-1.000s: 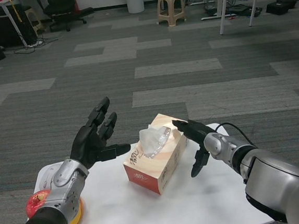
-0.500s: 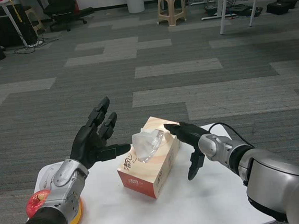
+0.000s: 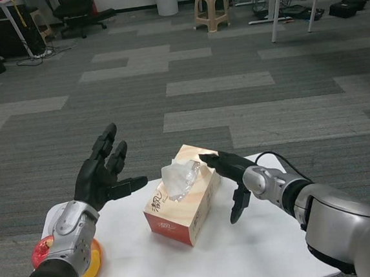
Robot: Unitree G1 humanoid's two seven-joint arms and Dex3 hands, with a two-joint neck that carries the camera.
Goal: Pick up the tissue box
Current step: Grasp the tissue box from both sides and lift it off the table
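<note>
The tissue box is a light wood-coloured carton with a red lower edge and a white tissue sticking up from its top. It lies on the white table near the far edge. My right hand presses its fingers against the box's right side and top corner, thumb hanging down beside it. My left hand hovers with fingers spread to the left of the box, a gap between them.
An orange plate with a red apple sits at the table's left edge under my left forearm. Beyond the table lies grey carpet, with a stool, chair and desks far back.
My right hand has pushed the box leftward across the table. My left hand has drawn back to the left, away from the box.
</note>
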